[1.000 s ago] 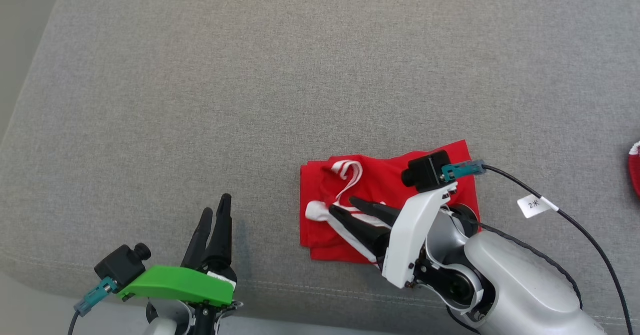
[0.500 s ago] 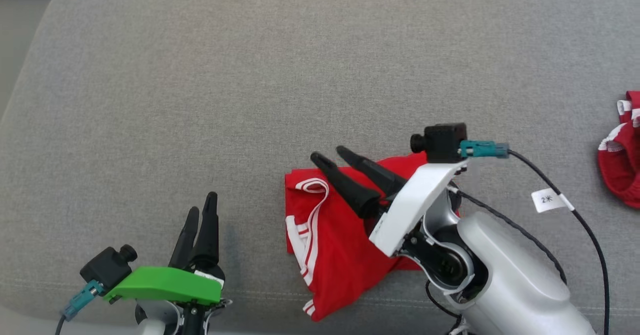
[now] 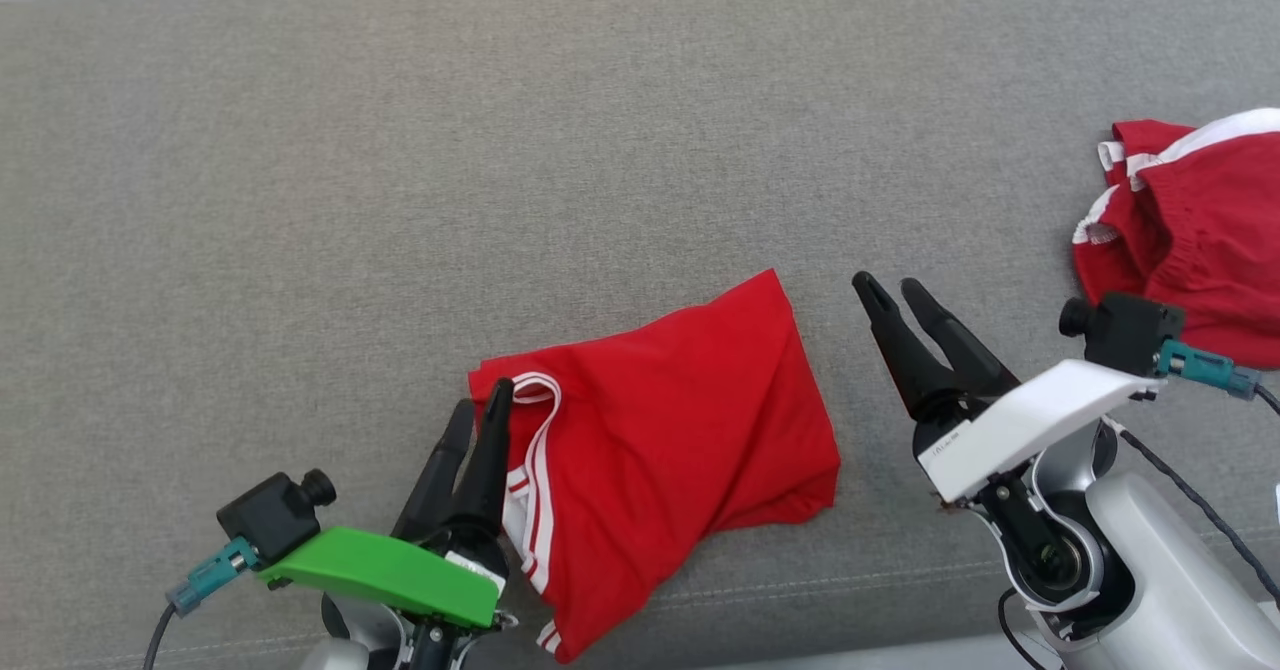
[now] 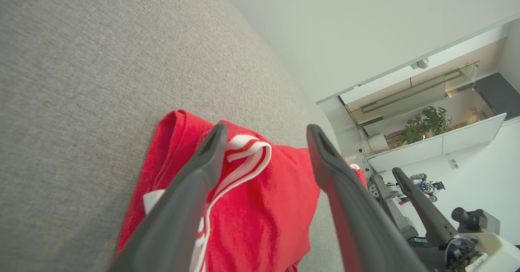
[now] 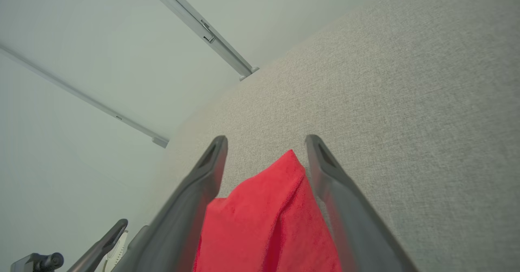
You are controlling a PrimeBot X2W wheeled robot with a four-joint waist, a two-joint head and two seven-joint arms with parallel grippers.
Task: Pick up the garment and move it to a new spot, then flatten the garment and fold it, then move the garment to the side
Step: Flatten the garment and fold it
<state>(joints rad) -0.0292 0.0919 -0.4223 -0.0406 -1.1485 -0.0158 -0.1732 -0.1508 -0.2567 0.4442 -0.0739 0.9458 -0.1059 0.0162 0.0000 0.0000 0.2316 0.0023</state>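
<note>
Red garment (image 3: pixel 680 420) lies crumpled mid-surface (image 3: pixel 400 150) near the front edge, left gripper (image 3: pixel 482 400) released with fingers spread over its striped left hem, right gripper (image 3: pixel 888 286) released, empty, just beside its right side.

Garment (image 3: pixel 680 400) beside left pincer (image 3: pixel 483 400), perhaps touching

There are two red garments with white trim, the folded garment (image 3: pixel 660 430) and the crumpled garment (image 3: pixel 1190 240), one grey upholstered surface (image 3: pixel 400 150), and two dark-fingered grippers, the left gripper (image 3: pixel 482 400) and the right gripper (image 3: pixel 886 283).
</note>
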